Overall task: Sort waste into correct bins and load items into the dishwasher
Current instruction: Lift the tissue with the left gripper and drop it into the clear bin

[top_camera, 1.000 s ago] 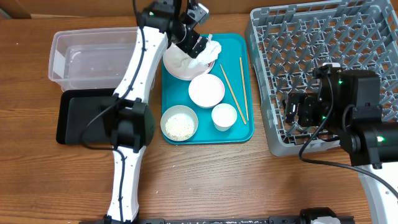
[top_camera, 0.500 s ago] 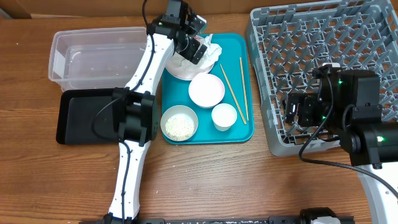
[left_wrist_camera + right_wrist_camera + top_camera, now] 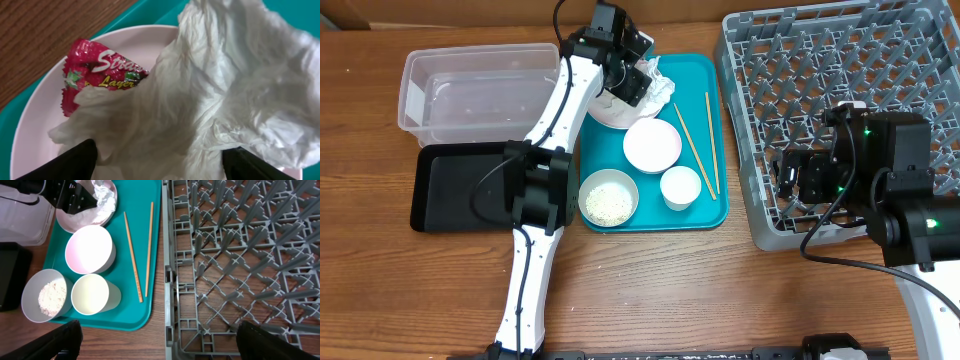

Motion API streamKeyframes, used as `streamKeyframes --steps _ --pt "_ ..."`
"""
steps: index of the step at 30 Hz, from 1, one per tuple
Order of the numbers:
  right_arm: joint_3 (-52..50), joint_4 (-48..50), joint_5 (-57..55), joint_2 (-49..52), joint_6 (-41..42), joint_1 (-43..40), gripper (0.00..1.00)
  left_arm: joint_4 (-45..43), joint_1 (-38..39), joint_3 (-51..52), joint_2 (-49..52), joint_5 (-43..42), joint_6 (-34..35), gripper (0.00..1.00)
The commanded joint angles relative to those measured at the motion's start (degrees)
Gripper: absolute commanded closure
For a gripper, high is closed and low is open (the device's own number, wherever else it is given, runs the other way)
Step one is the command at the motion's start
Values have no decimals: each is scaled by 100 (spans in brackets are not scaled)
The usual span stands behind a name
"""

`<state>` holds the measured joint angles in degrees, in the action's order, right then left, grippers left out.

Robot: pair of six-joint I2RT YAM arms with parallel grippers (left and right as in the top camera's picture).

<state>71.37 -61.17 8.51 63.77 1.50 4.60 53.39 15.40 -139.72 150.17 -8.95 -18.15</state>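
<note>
Crumpled napkins [image 3: 200,100] and the red wrapper [image 3: 95,70] lie on the plate [image 3: 40,115], on the teal tray [image 3: 705,205] by the desk's far edge. My left gripper [image 3: 160,162] straddles the napkins, jaws spread. My right gripper [image 3: 165,345] hangs wide open over the dish rack [image 3: 240,255] at the right edge.

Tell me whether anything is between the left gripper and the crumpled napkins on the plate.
Nothing visible does. The left gripper is open, with the napkins directly between its fingers. The red wrapper lies at the napkins' left edge on the plate, off to one side and not in the way.
</note>
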Motion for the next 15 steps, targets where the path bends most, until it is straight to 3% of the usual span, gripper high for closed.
streamKeyframes --steps 1,13,15 --pt "173 13 63 -9 22 26 0 -20 39 181 144 -4 39 22" --pt "173 11 66 -9 22 26 0 -90 42 203 404 -4 177 39" --pt "173 11 63 -9 22 26 0 -52 44 205 509 -7 238 50"
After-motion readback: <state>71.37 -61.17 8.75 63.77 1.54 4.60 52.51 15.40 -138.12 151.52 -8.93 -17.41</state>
